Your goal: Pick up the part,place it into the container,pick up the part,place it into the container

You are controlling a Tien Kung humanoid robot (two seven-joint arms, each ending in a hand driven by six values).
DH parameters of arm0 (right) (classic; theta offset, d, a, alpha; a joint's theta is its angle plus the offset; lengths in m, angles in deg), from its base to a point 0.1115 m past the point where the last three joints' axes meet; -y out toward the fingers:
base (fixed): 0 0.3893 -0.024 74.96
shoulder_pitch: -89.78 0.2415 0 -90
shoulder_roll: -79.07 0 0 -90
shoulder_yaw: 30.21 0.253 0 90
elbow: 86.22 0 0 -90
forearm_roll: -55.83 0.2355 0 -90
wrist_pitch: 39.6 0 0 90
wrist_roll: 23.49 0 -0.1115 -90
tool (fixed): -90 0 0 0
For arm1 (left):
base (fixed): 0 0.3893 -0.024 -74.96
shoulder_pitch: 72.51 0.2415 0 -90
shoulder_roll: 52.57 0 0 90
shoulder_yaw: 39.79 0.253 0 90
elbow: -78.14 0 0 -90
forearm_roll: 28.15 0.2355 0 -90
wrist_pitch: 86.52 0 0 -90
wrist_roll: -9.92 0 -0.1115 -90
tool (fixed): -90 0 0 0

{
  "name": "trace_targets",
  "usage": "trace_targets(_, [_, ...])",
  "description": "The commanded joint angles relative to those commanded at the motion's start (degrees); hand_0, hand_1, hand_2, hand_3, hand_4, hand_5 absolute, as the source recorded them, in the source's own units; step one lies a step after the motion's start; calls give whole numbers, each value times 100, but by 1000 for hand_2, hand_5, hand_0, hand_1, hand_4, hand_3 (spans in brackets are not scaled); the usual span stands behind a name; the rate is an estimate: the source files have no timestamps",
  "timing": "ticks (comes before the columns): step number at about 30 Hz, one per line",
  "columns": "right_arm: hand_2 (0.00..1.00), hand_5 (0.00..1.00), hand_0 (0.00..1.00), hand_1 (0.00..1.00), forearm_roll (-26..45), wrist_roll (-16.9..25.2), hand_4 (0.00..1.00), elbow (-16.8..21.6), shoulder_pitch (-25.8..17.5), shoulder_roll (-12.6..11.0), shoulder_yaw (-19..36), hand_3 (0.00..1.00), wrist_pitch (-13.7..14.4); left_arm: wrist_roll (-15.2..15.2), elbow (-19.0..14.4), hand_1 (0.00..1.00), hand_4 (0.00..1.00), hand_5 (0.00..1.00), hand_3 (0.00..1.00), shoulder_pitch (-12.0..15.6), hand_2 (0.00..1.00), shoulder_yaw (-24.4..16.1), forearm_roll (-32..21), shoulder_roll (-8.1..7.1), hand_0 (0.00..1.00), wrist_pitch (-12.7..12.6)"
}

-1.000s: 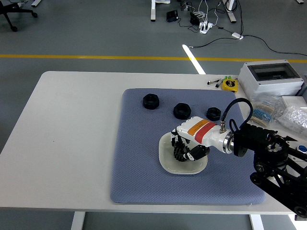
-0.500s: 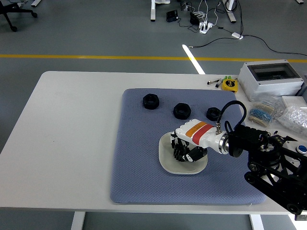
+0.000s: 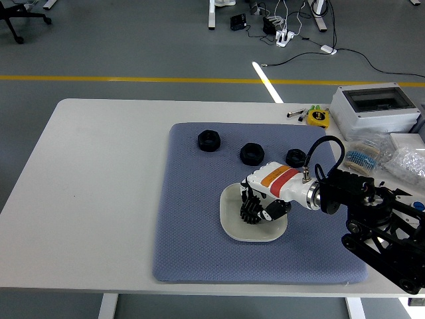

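Three black ring-shaped parts lie on the blue mat [image 3: 192, 252]: one at the far left [image 3: 208, 141], one in the middle [image 3: 252, 153], one on the right [image 3: 295, 157]. A shallow white dish [image 3: 230, 222], the container, sits in the mat's middle. My right hand [image 3: 255, 210], white with an orange band and black fingers, hangs low over the dish. Its fingers curl downward around a dark lump that looks like a black part, hard to tell apart from the fingers. The left arm is out of view.
A grey electrical box [image 3: 376, 109], bags of small items [image 3: 405, 163], a yellow tape measure [image 3: 318, 117] and pens stand at the table's right end. The table's left half [image 3: 99, 173] is bare white surface.
My right hand has shifted slightly right and toward me over the dish, baring more of the dish's left rim. The three parts on the mat have not moved.
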Motion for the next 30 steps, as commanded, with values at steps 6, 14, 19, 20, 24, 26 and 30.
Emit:
trace_targets(6, [627,144,218,417,-19,40,833,14,-22,-25,35,693,-49,1,0,591,685,640,585,-2,681,0,-1,1,709,0])
trace_targets(14, [638,158,218,418,9,87,870,75,-78,-80,183,727,-155,-6,2,590,685,640,585,-3,683,15,-25,0,709,-1])
trace_targets(19, [691,200,224,427,-50,90,955,211,-154,-131,471,829,-275,-10,4,590,685,640,585,1,681,17,-35,-1,708,-5])
trace_targets(20, [691,200,224,427,-64,77,955,249,-177,-141,576,829,-302,-10,4,590,685,640,585,0,681,17,-37,0,708,-5])
trace_targets(24, [731,244,281,468,-85,48,998,336,-292,-182,1013,854,-292,-10,4,591,685,641,585,-4,682,23,-41,4,708,-7])
trace_targets(26, [731,244,281,468,-35,42,998,358,-360,-219,1289,854,-236,-14,4,591,685,641,585,-4,682,26,-52,5,708,-9])
trace_targets(30, [851,459,548,657,681,-39,998,253,-599,-342,1865,926,323,-19,5,592,685,641,586,1,684,30,-72,11,710,-10])
